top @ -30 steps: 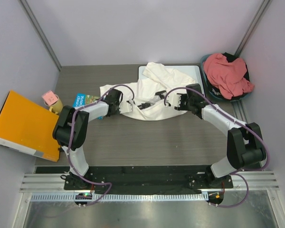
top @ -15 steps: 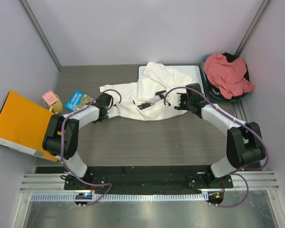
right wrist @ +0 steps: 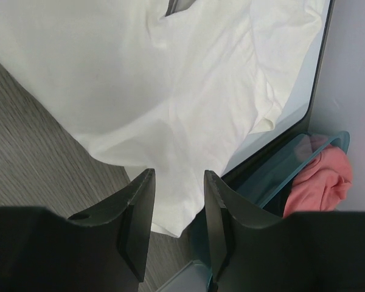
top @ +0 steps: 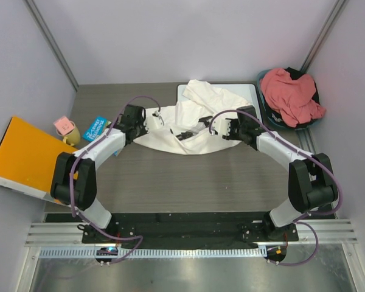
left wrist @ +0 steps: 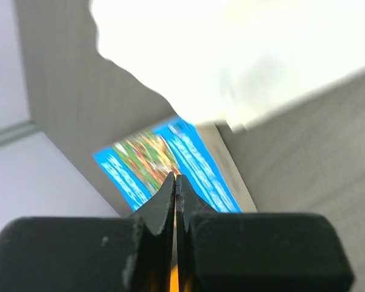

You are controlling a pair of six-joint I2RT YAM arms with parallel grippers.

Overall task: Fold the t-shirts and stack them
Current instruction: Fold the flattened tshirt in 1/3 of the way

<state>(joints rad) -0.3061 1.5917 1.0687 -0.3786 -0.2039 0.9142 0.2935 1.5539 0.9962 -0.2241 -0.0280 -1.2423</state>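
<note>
The left arm (top: 103, 148) and right arm (top: 278, 151) had white links, black joints and looping purple cables (top: 140, 97). The left gripper (left wrist: 175, 179) and right gripper (right wrist: 179, 176) were matte black, with tapered fingers (right wrist: 137, 219).

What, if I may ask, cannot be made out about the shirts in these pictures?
Left wrist: white t-shirt is blurred and washed out; folds unreadable.
Top: whiteboard lies mostly under that shirt, its surface hidden.
Right wrist: pink t-shirt shows only partly, behind the basket wall and right gripper.
</note>
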